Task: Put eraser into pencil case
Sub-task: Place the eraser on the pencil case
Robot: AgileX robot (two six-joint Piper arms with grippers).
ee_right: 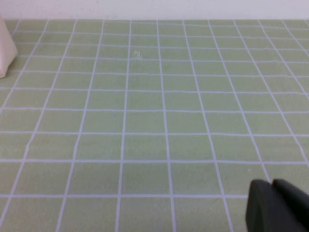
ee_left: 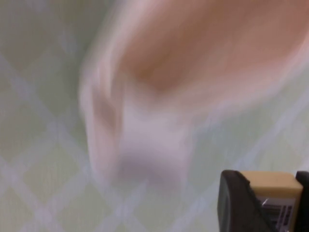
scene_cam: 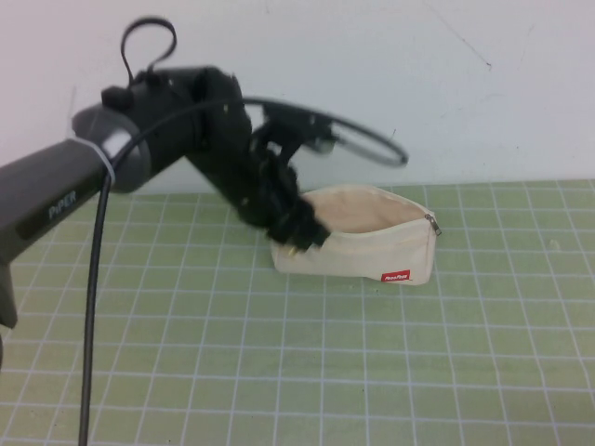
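The cream-white pencil case (scene_cam: 367, 243) lies open on the green grid mat, its red label (scene_cam: 396, 276) facing the front and its zipper pull (scene_cam: 433, 224) at the right end. My left gripper (scene_cam: 299, 232) hangs over the case's left end, at its open mouth. In the left wrist view the left gripper (ee_left: 270, 200) is shut on the eraser (ee_left: 271, 186), a tan block with a white barcode label, and the case (ee_left: 193, 72) is a blur across the upper part of the frame. My right gripper (ee_right: 277, 205) is shut and empty over bare mat; it does not show in the high view.
The green grid mat (scene_cam: 279, 372) covers the table up to a white wall (scene_cam: 465, 84) at the back. A black cable (scene_cam: 91, 307) hangs from the left arm at the left. The case's end (ee_right: 6, 53) shows at the edge of the right wrist view.
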